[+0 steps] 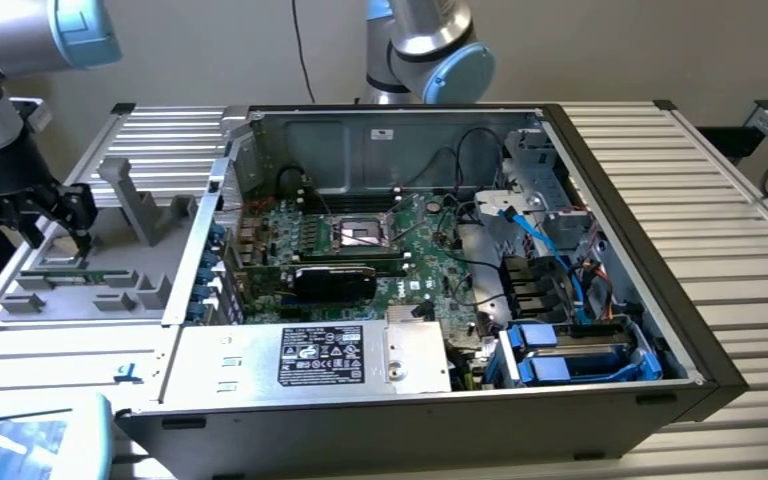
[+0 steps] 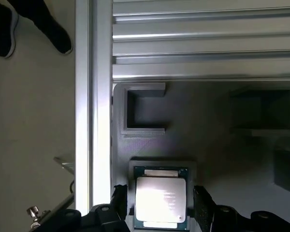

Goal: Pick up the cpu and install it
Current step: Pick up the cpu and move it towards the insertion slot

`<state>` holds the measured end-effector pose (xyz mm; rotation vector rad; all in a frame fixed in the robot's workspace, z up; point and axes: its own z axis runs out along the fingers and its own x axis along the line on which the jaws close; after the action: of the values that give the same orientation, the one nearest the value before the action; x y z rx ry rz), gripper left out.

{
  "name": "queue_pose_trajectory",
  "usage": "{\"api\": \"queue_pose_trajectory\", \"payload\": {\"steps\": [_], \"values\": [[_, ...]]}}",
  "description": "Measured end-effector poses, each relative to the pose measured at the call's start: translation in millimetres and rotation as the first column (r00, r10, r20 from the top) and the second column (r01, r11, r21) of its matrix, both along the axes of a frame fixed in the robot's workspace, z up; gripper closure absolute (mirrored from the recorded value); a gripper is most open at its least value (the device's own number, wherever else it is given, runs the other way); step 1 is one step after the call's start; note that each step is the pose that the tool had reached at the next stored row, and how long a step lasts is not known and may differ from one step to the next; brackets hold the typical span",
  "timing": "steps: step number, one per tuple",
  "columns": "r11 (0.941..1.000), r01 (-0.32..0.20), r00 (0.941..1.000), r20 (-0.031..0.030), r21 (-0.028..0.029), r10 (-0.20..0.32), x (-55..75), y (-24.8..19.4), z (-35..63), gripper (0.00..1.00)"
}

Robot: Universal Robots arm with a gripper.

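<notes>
straddling the cpu [image 2: 160, 195] in the grey holder [image 1: 77, 292] at nine o'clock of the case [image 1: 344, 150], the gripper [image 2: 161, 205] stands released, gripping nothing; pick-up stage, calling for pads squared on its edges.

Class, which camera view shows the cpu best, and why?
The wrist view: the cpu lies metal top up between the fingers of the open hand. The exterior view shows the hand over the grey tray, the cpu at most a sliver beneath.
</notes>
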<state>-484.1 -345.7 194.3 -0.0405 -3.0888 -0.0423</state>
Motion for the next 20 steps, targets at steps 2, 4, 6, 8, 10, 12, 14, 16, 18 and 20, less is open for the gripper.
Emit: {"api": "queue_pose_trajectory", "payload": {"steps": [2,4,6,8,10,12,14,16,18,20], "values": [[1.0000,0.000,1.0000,0.0000,0.0001,0.000,0.0,-0.3,-0.5,0.34],[1.0000,-0.001,1.0000,-0.0001,0.0002,0.001,0.0,-0.4,-1.2,0.34],[1.0000,-0.001,1.0000,0.0000,0.0003,0.001,0.0,-0.4,-2.2,0.34],[1.0000,-0.001,1.0000,-0.0004,0.0005,0.001,0.1,-0.4,-3.2,0.34],[1.0000,-0.001,1.0000,-0.0023,0.0007,0.001,0.1,-0.4,-4.0,0.34],[1.0000,-0.001,1.0000,-0.0056,0.0009,0.001,0.3,-0.4,-4.4,0.34],[1.0000,-0.001,1.0000,-0.0092,0.0011,0.001,1.0,-0.4,-4.8,0.34],[1.0000,-0.001,0.9999,-0.0101,0.0012,0.001,1.5,-0.4,-5.0,0.34],[1.0000,-0.001,0.9999,-0.0105,0.0011,0.001,1.7,-0.4,-4.9,0.34],[1.0000,-0.001,0.9999,-0.0108,0.0009,0.001,1.7,-0.4,-4.9,0.34]]}}
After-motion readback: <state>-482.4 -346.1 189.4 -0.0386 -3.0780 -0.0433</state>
